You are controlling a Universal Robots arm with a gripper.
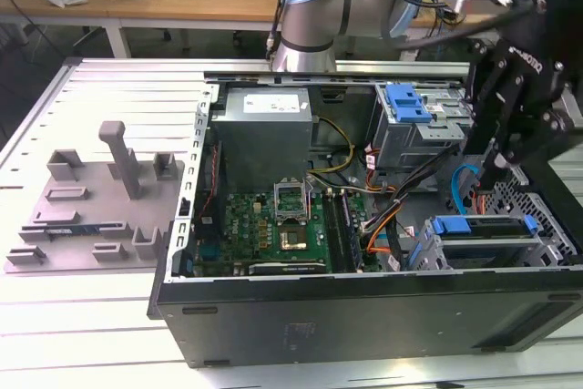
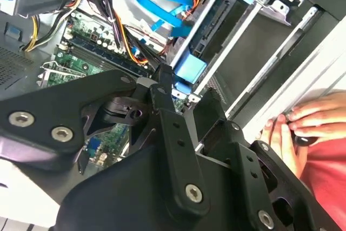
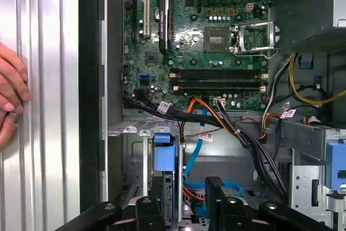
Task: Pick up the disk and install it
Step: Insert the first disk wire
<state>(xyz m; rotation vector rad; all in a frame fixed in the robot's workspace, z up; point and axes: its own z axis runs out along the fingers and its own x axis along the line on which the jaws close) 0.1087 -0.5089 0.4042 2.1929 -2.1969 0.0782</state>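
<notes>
Disk sits inside corner cage, spread jaws just above.

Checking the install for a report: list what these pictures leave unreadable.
Silver hard drive in its blue plastic carrier frame: exterior view, label and seating hidden by the grey metal cage.
The drive's far end: first wrist view, behind the black end effector.
Person's hand: first wrist view, cut off by the picture edge.
Green motherboard: second wrist view, partly covered by the end effector.
</notes>
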